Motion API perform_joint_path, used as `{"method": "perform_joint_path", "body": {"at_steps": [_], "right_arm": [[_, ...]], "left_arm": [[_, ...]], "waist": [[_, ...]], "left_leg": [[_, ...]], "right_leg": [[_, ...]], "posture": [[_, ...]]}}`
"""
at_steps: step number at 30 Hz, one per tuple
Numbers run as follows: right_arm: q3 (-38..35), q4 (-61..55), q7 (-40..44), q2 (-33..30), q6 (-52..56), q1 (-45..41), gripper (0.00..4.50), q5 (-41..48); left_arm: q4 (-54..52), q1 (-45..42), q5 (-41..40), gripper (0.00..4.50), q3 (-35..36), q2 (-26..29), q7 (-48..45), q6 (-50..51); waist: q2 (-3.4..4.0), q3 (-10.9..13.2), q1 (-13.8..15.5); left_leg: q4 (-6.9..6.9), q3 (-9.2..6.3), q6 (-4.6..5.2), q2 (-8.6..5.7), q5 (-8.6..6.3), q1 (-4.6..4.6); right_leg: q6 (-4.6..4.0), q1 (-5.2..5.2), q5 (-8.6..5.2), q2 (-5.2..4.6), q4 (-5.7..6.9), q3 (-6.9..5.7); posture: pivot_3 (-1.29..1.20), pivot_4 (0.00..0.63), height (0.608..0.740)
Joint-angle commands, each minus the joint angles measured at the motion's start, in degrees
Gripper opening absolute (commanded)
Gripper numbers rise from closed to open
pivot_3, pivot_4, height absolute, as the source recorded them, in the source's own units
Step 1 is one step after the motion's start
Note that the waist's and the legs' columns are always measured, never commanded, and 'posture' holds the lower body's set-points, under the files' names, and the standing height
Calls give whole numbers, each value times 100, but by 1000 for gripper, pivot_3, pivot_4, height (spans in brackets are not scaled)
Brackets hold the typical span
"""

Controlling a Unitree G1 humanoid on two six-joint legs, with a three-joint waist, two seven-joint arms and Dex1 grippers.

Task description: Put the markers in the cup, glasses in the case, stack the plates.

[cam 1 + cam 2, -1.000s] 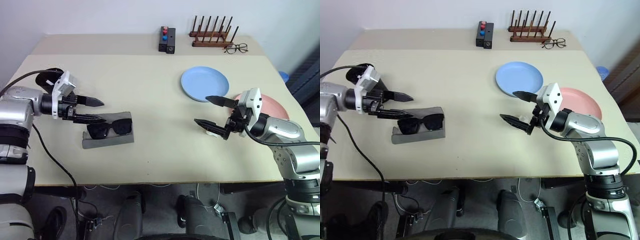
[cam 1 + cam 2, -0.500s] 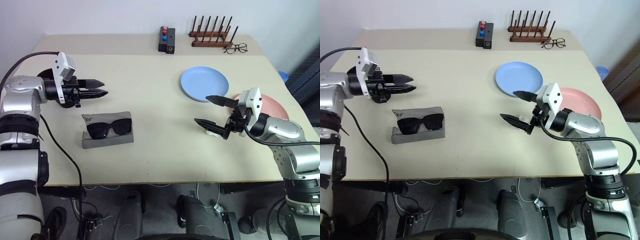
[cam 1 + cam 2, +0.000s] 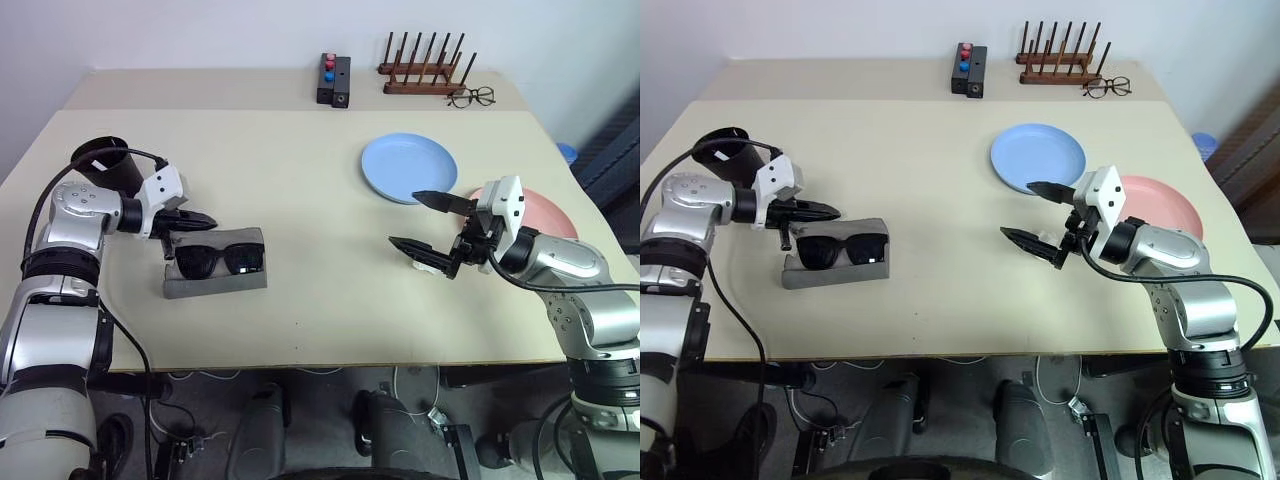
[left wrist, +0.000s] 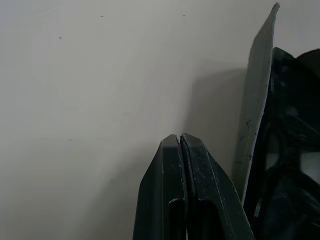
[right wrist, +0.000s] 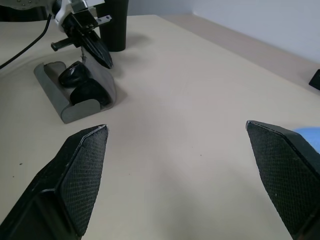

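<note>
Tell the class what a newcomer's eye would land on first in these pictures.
Probably the black sunglasses lying in the open grey case near the table's left front, with the left gripper, shut and empty, poised at the case's raised flap. Next, the right gripper held wide open over bare table, the light blue plate and the pink plate just beyond it.
</note>
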Motion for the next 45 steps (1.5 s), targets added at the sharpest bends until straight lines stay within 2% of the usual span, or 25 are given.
{"method": "perform_joint_path", "body": {"at_steps": [1, 9, 14, 20, 27, 35, 38, 40, 45], "right_arm": [[-142, -166, -15, -3, -92, -9, 4500, 59], [-119, -153, -35, 15, -109, 3, 4500, 48], [-115, -147, -38, 15, -120, 5, 4500, 36], [-100, -129, -37, 33, -112, -8, 4500, 40], [-95, -121, -26, 26, -119, -5, 4500, 25], [-111, -160, -38, 15, -102, 30, 4500, 33], [-113, -171, -44, 13, -105, 37, 4500, 29], [-113, -171, -48, 5, -103, 38, 4500, 19], [-143, -48, -160, -83, -32, -73, 4500, -93]], "left_arm": [[-67, -6, -75, 24, 112, 72, -496, 130], [-613, 134, -346, 24, 191, 308, -1195, 355], [-1789, 786, -1164, 24, -147, 727, -1205, 1048], [-2911, 1491, -1928, 24, -201, 1194, -1205, 1631], [-3850, 2167, -2278, 24, -72, 1438, -1205, 1968], [-4559, 2850, -2214, 24, 42, 1575, -1205, 2061], [-4587, 2886, -2134, 24, 121, 1527, -1204, 2097], [-4560, 2628, -2301, 24, 229, 1419, -1069, 2588], [-4330, 1312, -3246, 24, 818, 1066, -800, 4528]], "waist": [[0, 0, -2], [0, 0, -10], [0, 0, -23], [1, 0, -6], [2, 1, -11], [5, -1, -8], [5, 0, 0], [5, 0, 4], [-2, 3, 22]], "left_leg": [[0, 0, 0, 0, 0, 1], [-1, 0, 0, 1, 0, 1], [-2, -1, 0, 2, 0, 1], [2, -2, 0, 2, 0, 1], [0, -2, 0, 2, 0, 3], [-1, -1, -1, 3, -1, 3], [-1, -1, -1, 3, -1, 1], [-1, -1, -2, 2, -1, 1], [7, -3, -1, 2, 0, -5]], "right_leg": [[0, 0, 0, 0, 0, 0], [-5, -1, -3, 0, 1, 0], [-12, -2, -7, 0, 5, 1], [-15, -3, -9, 0, 10, 1], [-16, -3, -9, -1, 8, 2], [-17, -4, -10, -1, 7, 2], [-17, -6, -10, -1, 6, 1], [-17, -5, -10, -1, 4, 1], [-16, -3, -10, 0, 7, -2]], "posture": [[0, 150, 740], [0, 150, 740], [0, 150, 740], [0, 150, 740], [0, 150, 740], [0, 150, 740], [0, 150, 740], [0, 150, 740], [0, 150, 740]]}}
